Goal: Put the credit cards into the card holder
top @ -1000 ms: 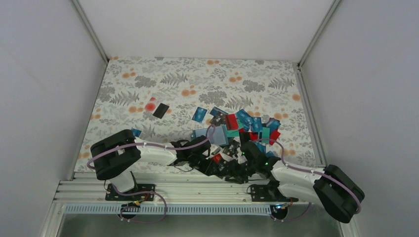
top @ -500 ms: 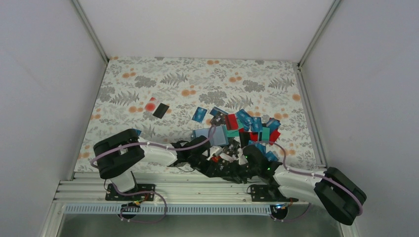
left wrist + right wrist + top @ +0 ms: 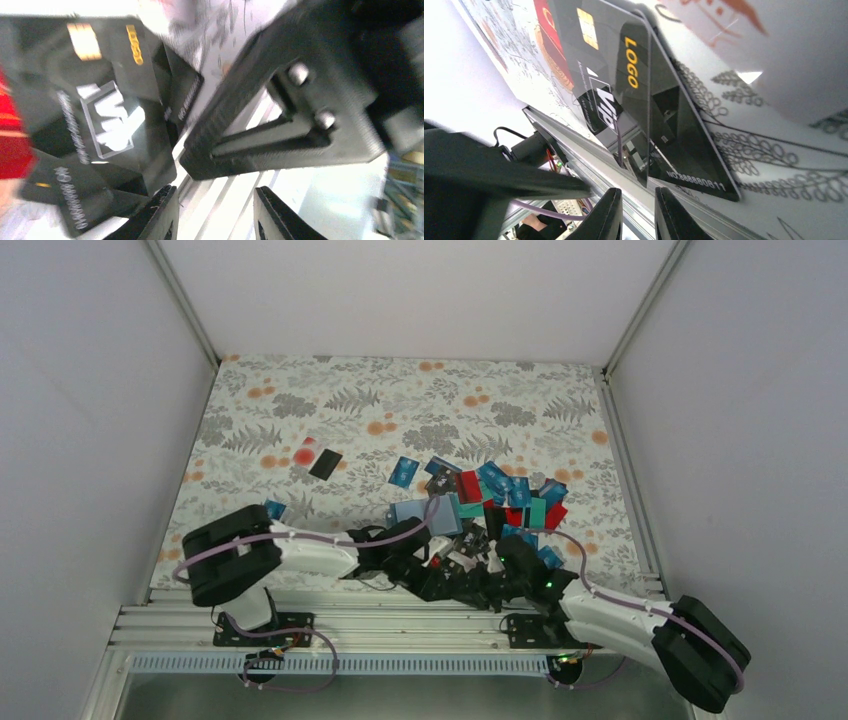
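Where black credit cards (image 3: 624,65) overlap, the right jaws stand narrow.

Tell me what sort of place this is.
Probably a robot test cell: plain white panel walls on an aluminium frame, two arms bolted to a rail, and a floral table cover strewn with credit cards.

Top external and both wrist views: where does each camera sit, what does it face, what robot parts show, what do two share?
Top external: above and behind the bases, looking down on table, credit cards, left arm, right arm.
Left wrist: on the left arm, looking past left claw at the black LOGO card.
Right wrist: on the right arm, looking past right claw at it.
Shared: both wrists see that card.
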{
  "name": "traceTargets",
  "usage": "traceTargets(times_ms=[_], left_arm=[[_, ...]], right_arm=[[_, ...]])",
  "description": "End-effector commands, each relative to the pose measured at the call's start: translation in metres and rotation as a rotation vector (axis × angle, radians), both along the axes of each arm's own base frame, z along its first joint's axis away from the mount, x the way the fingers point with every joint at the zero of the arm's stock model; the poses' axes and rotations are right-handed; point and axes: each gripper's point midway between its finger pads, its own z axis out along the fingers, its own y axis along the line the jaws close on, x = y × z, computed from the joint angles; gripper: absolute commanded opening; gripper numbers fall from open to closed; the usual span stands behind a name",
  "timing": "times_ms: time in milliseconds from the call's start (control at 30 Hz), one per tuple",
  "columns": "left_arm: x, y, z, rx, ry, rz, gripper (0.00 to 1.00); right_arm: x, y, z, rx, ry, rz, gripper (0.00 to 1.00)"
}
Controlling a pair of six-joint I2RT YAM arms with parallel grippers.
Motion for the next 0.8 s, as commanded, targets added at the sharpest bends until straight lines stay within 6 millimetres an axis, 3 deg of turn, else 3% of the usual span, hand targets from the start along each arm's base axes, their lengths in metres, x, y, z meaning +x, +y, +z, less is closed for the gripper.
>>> traceTargets(times_ms=[0, 167, 333, 433, 567, 767], left_arm=[[0.041, 0.008, 0.029, 0.085, -0.190, 0.103, 0.39], [0.062, 0.025, 0.003, 0.207, -0.224, 0.146, 0.41], [0.065, 0.015, -0.015, 0.201, -0.221, 0.115, 0.43], [0.054, 0.008, -0.022, 0.173, -0.163, 0.068, 0.44], [0.034, 0.007, -0.022, 0.141, -0.095, 0.025, 0.45], [-0.007, 0.006, -0.012, 0.026, 0.043, -0.056, 0.45]], right_arm=[[-0.018, -0.022, -0.022, -0.143, 0.084, 0.024, 0.21], [-0.025, -0.025, -0.026, -0.163, 0.100, 0.059, 0.35], [-0.020, -0.021, -0.027, -0.146, 0.087, 0.045, 0.51], [-0.016, -0.019, -0.028, -0.141, 0.083, 0.027, 0.62], [-0.013, -0.020, -0.033, -0.154, 0.086, 0.003, 0.67], [-0.008, -0.018, -0.040, -0.158, 0.088, -0.017, 0.64]])
